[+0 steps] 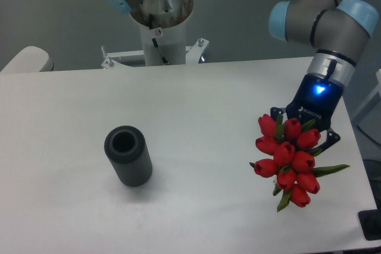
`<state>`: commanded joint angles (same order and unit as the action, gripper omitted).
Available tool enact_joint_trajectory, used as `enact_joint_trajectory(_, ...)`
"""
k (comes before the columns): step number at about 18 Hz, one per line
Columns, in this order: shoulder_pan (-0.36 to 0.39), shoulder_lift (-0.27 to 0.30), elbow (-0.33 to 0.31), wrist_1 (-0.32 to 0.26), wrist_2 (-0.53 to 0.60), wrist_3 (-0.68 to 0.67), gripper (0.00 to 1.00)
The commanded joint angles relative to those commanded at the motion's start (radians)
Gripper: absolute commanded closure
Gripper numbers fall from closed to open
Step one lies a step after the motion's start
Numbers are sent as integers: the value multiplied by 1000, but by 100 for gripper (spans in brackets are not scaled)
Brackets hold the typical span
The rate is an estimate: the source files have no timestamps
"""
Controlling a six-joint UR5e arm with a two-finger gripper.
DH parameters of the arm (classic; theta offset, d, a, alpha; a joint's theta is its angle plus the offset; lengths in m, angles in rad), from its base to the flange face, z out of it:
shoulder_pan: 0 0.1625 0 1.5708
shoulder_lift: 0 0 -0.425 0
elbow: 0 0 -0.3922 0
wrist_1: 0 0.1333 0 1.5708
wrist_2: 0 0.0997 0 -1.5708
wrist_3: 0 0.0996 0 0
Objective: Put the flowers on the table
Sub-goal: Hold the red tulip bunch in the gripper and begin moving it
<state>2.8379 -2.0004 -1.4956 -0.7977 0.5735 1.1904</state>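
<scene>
The flowers (289, 160), a bunch of red tulips with green leaves, hang at the right side of the white table (196, 99), blooms tilted toward the camera and down. Their stems are hidden behind the blooms. My gripper (303, 127) comes down from the upper right with its blue light on. It sits directly behind the bunch and appears shut on the stems. The red heads cover its fingertips; only the dark finger links show on either side. The bunch is held clear of the tabletop.
A dark grey ribbed cylinder vase (127, 156) stands upright at the table's left-centre, its mouth empty. The robot's white base column (162, 25) rises at the far edge. The table's right edge runs close beside the flowers.
</scene>
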Motion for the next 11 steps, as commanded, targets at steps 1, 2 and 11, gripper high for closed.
enact_joint_trajectory(1, 0, 2, -5, 2, 14, 3, 66)
enact_joint_trajectory(2, 0, 3, -3, 2, 16, 11, 66)
enact_joint_trajectory(11, -25, 35, -9, 0, 218, 67, 66)
